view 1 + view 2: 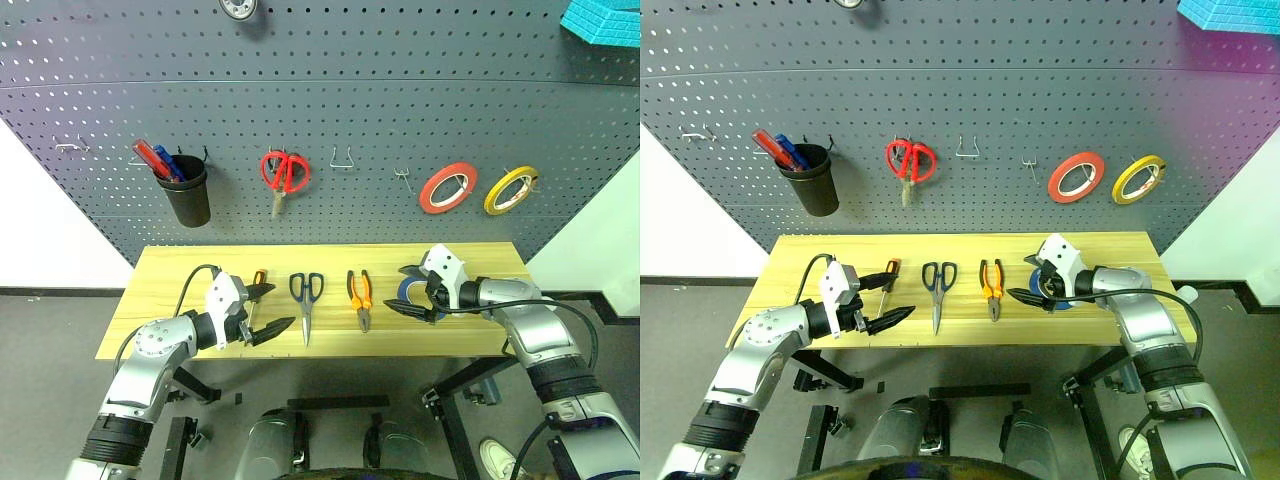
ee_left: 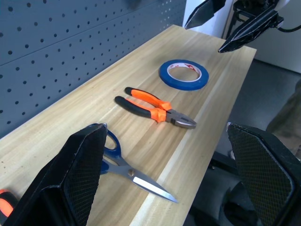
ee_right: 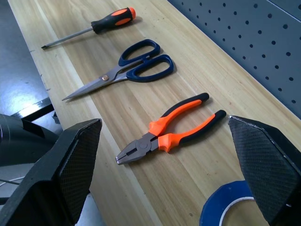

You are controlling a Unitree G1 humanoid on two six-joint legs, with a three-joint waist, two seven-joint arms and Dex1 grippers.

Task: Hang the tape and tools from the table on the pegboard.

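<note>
Head view: table (image 1: pixel 180 262) stands in front of pegboard (image 1: pixel 330 110). Four task items lie in a row on it, left to right: screwdriver (image 1: pixel 257 284), scissors (image 1: pixel 306 303), pliers (image 1: pixel 360 299), blue tape (image 1: pixel 411 293). Screwdriver's long axis runs front-to-back, orange/black handle twd the board; tip end hidden behind left gripper (image 1: pixel 265 308). Scissors same axis, dark handles twd the board, blades pointing at the near edge. Pliers parallel, orange handles twd the board, nose twd the near edge. Blue tape lies flat at the right end, partly covered by right gripper (image 1: pixel 412 290). Left gripper hovers at the near-left edge w/ fingers spread, nothing in them. Right gripper sits over the tape, fingers apart, nothing clamped. On the board: black cup (image 1: pixel 187 190) w/ red and blue sticks, red scissors (image 1: pixel 284 172), red tape (image 1: pixel 447 187), yellow tape (image 1: pixel 510 189), all hung up.

Left wrist view: both own fingers (image 2: pixel 77 174) wide apart, empty. Betw them the scissors, pliers and tape line up along the table, tape farthest; the other gripper's black fingers hang above the tape.

Right wrist view: own fingers (image 3: pixel 66 169) wide apart, empty. Tape edge closest, then pliers w/ nose twd the table's front edge, scissors, screwdriver farthest, shaft also twd that edge.
</note>
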